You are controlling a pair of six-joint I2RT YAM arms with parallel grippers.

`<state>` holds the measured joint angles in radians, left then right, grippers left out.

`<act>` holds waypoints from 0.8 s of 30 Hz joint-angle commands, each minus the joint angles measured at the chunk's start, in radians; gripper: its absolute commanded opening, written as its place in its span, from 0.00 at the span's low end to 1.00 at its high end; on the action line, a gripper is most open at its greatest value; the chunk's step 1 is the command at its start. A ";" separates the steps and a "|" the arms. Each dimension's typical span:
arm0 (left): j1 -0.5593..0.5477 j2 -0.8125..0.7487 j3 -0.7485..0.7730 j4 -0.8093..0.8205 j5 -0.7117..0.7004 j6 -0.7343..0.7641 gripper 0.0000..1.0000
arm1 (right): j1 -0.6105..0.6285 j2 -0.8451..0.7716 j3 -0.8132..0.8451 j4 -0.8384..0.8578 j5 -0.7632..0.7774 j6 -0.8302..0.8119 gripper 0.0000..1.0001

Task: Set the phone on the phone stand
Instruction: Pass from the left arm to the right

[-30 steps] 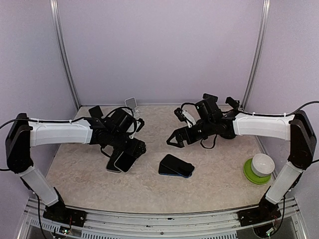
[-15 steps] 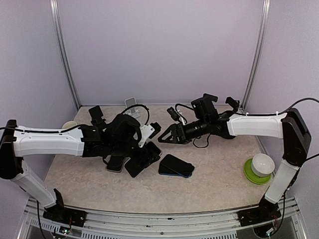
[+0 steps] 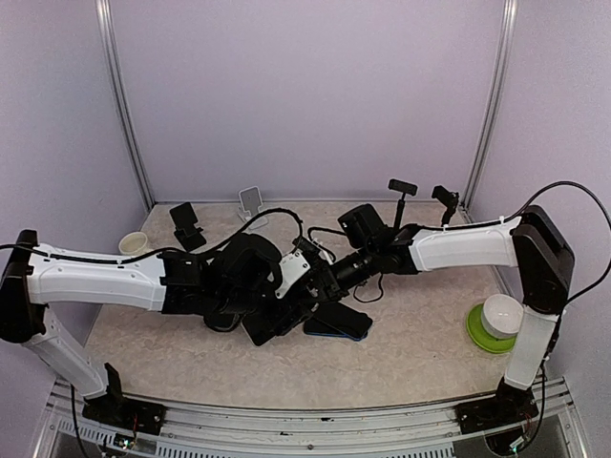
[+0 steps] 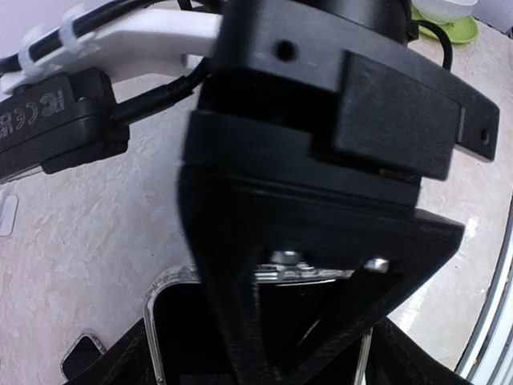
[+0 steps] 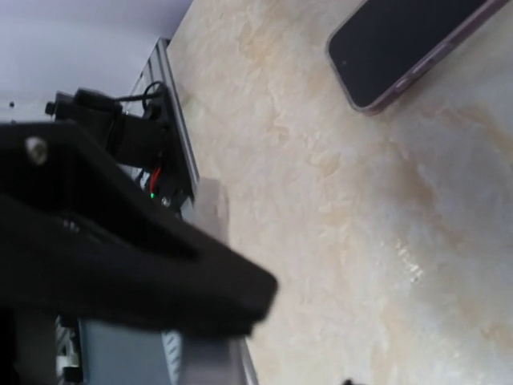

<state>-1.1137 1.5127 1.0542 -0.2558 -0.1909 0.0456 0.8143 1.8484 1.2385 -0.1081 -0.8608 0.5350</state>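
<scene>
My left gripper (image 3: 275, 320) is shut on a dark phone (image 3: 260, 326) in a clear case, low over the table's middle. The left wrist view shows that phone (image 4: 172, 321) between my left gripper's (image 4: 264, 353) fingers, its top edge behind the black body of the other arm. My right gripper (image 3: 320, 277) has reached in right against the held phone. Its wrist view is blurred, with only one black finger (image 5: 240, 293) clear, so its jaws cannot be read. A white phone stand (image 3: 251, 200) and a black phone stand (image 3: 186, 224) sit at the back left.
Another dark phone (image 3: 339, 320) lies flat just right of the grippers. A third phone lies under the left arm and shows as a dark phone (image 5: 409, 48) in the right wrist view. Two black stands (image 3: 403, 188) stand at the back right. A small bowl (image 3: 134, 242) sits left, a bowl on a green plate (image 3: 495, 324) right.
My left arm has carried the phone rightward to the table's middle. My right arm has swung left to meet it, and its jaws have been narrowing.
</scene>
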 commanded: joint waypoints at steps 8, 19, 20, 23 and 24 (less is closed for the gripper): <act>-0.047 0.041 0.057 0.024 -0.092 0.054 0.56 | 0.003 0.034 0.010 -0.012 -0.102 -0.021 0.07; -0.049 0.024 0.069 0.007 -0.104 0.024 0.98 | -0.003 0.008 -0.006 0.073 -0.123 0.005 0.00; -0.047 0.012 0.069 0.004 -0.098 0.019 0.99 | -0.008 0.001 -0.014 0.084 -0.116 0.001 0.00; -0.036 -0.024 0.068 0.000 -0.069 -0.023 0.99 | -0.023 -0.029 -0.027 0.104 -0.090 -0.022 0.00; -0.027 -0.038 0.068 -0.003 -0.052 -0.039 0.99 | -0.027 -0.040 -0.031 0.104 -0.074 -0.039 0.00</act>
<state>-1.1576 1.5494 1.0893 -0.2752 -0.2817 0.0647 0.8024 1.8660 1.2228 -0.0681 -0.9424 0.5419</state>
